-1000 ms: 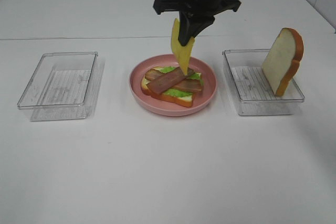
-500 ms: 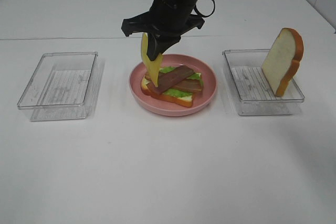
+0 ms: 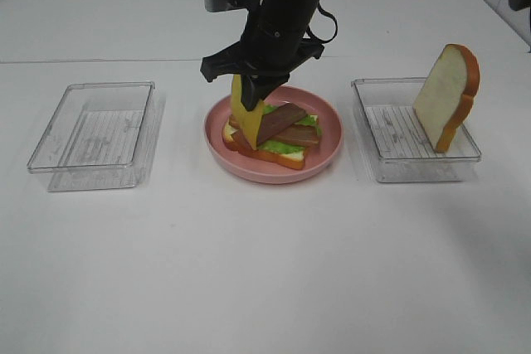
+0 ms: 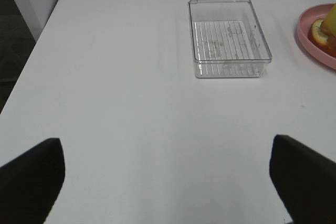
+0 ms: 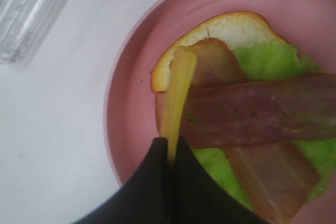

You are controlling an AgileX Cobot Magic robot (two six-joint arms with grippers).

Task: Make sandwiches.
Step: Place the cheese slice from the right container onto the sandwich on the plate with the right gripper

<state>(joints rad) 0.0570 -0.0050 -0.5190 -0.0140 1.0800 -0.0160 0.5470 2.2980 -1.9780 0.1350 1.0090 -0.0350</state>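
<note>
White tabletop (image 3: 265, 271) all round, and over its middle hangs the right gripper (image 3: 250, 93), jaws pressed together on the top edge of a yellow cheese slice (image 3: 246, 116). The slice dangles edge-on straight below the fingers, its lower end over the near-left corner of the open sandwich (image 3: 274, 134); whether it touches the bread, I cannot tell. Right wrist view shows the pinch clearly: cheese (image 5: 176, 95) clamped thin between the dark fingertips (image 5: 152, 182), with bread, green lettuce (image 5: 273, 61) and crossed brown bacon strips (image 5: 252, 111) spread underneath. All of that sits on a pink plate (image 3: 328, 151) directly beneath the gripper. Out to one side, a clear tray (image 3: 95, 134) stands well apart. On the other side, a second clear tray (image 3: 411, 147) holds a bread slice (image 3: 448, 97) leaning upright against its far corner. Left gripper (image 4: 168, 182): fingers spread wide, high over bare table, that first tray (image 4: 228, 38) ahead of it.
</note>
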